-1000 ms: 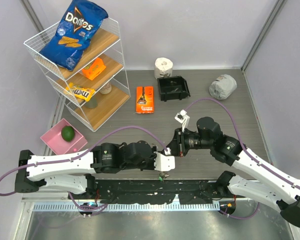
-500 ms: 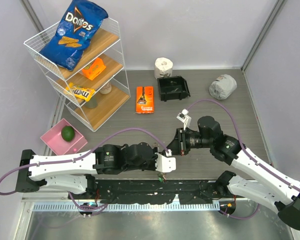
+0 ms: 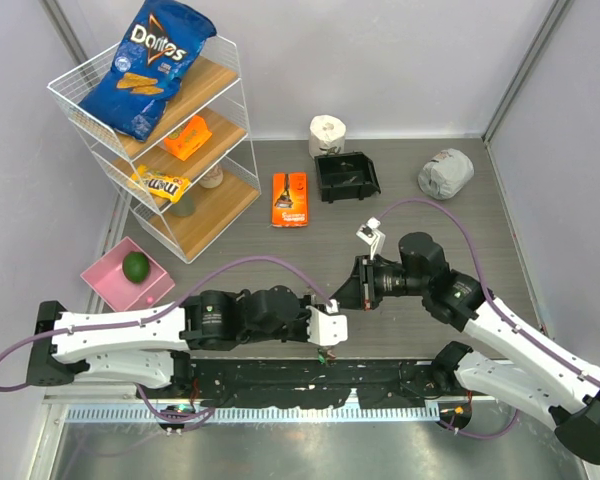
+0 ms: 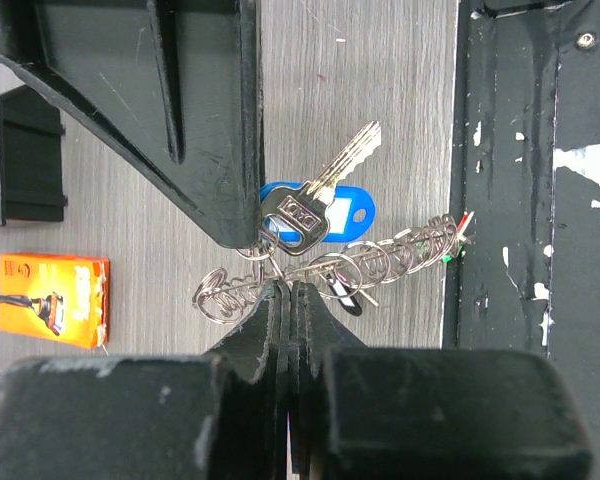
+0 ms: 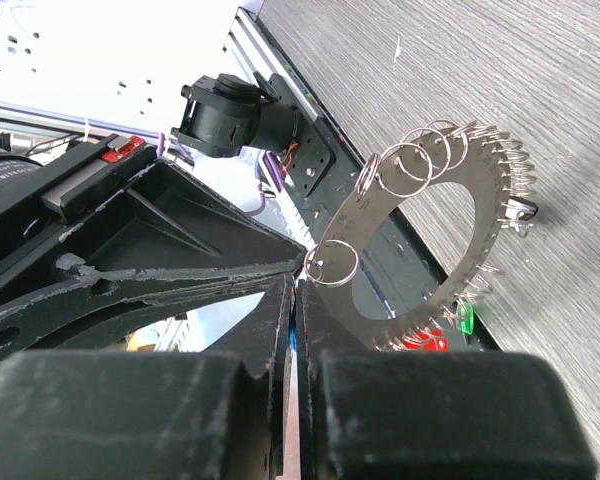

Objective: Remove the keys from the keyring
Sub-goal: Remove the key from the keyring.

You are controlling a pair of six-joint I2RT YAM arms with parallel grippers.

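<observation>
The keyring (image 4: 380, 262) hangs over the near edge of the tabletop (image 4: 380, 80), centre. The left pincer (image 4: 288, 292) is clamped shut on its wire, and the right pincer (image 5: 296, 288) is closed on one small rim loop beside a blue-headed key (image 4: 320, 205).

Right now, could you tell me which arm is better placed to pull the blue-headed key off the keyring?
Right, probably. The right hand is shut on the small ring by the blue-headed key, so it can draw that away, while the left hand is shut on the keyring, steadying it.

Fringed silver keyring (image 5: 372, 250) held on edge, blue-headed key (image 4: 318, 203) attached.
</observation>
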